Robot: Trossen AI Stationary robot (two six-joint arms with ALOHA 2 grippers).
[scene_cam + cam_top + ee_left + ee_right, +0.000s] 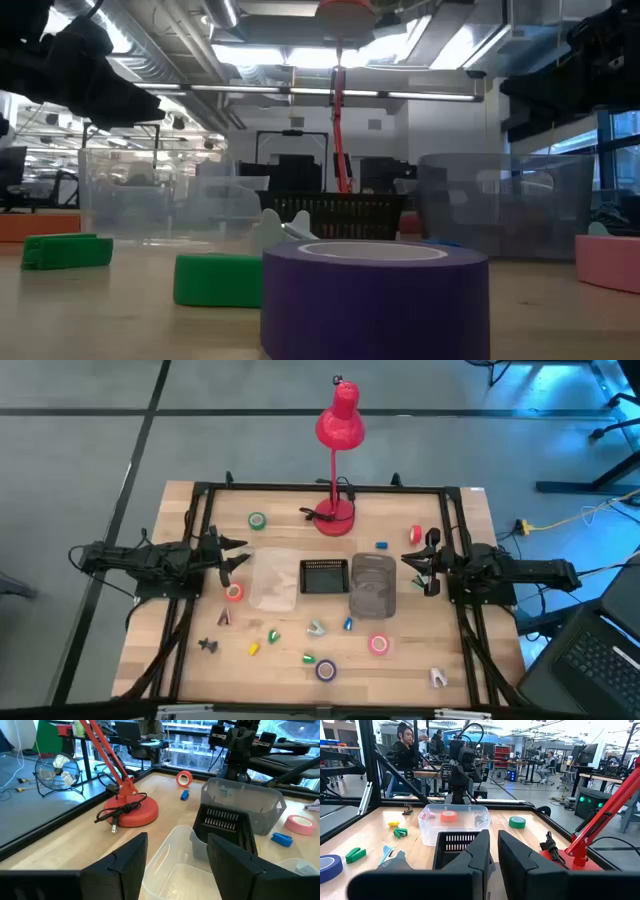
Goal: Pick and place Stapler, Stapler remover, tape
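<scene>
Both arms parked at mid-tabletop (pixel 200 670), nothing gripped. Left gripper (pixel 236 554) at the left edge, jaws parted wide, just beside the orange-red tape roll (pixel 233 592). Right gripper (pixel 417 568) at the right edge, jaws narrowly parted, near the red tape roll (pixel 416 534). Green tape roll (pixel 257 520) far left; pink tape roll (pixel 379 644) and purple tape roll (pixel 326 670) near. Black basket (pixel 324 576) centred between clear bin (pixel 270 580) and grey bin (pixel 373 586). Red desk lamp (pixel 336 510) at far centre.

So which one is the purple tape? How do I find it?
Start at the red lamp, then cross past the bins in the middle to the table's opposite edge. The purple tape lies flat there beside a small green block. It is the only dark purple ring.
</scene>
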